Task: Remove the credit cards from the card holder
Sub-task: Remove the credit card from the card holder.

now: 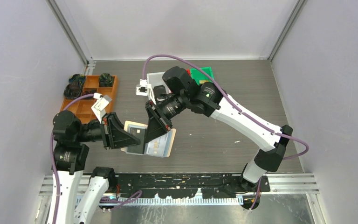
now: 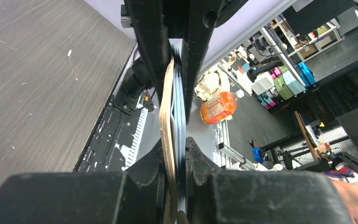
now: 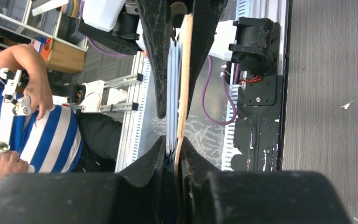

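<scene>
The left gripper [image 2: 175,151] and the right gripper [image 3: 172,147] are both pinching the same edge-on stack from opposite ends. The stack is the tan leather-like folding card holder [image 2: 167,116] with the thin, pale grey-blue plastic credit cards [image 2: 180,107] lying flat against it. Seen from above, it is hanging between the 2 grippers, lifted off the dark grey wood-grain tabletop [image 1: 205,149], toward its near edge.

The main risk, as I am judging it, is that each gripper is clamping leather and cards together (neither wrist view is showing fingers on the cards alone). Pulling apart would then be dragging the whole bundle rather than freeing any card, and 1 side would be slipping or the holder would be bending.

If either gripper is loosening to re-grip, the other is carrying everything by a narrow edge. The stack could then be pivoting and dropping to the tabletop, or cards could be sliding out loose and scattering. I cannot tell how many cards are inside, as their edges are blurring together. The orange compartment tray [image 1: 95,91] is sitting well apart on the left.
</scene>
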You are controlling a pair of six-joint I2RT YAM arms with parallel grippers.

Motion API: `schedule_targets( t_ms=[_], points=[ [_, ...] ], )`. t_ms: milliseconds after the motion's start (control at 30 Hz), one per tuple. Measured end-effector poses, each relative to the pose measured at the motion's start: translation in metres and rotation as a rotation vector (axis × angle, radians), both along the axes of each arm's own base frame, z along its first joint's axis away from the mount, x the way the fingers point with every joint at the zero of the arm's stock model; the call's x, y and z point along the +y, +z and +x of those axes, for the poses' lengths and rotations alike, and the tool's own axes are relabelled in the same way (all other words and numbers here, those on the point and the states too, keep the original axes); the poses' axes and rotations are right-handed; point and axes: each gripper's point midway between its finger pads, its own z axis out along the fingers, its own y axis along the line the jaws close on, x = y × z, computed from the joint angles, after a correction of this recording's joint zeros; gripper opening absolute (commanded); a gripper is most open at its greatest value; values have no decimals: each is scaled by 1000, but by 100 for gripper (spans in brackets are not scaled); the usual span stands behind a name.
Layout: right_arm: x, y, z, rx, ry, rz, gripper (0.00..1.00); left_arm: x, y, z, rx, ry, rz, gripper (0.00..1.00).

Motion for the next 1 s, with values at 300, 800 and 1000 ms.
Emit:
schedule_targets(
  t_ms=[300,800,1000],
  points=[
    [-2,11,47,-5,-174,92,65,1,-6,17,-49,110,34,0],
    [-40,66,72,75,-514,345,59,14,-29,70,49,423,110,0],
    [-9,24,58,180,-457,241,56,14,-24,72,64,429,91,0]
  ],
)
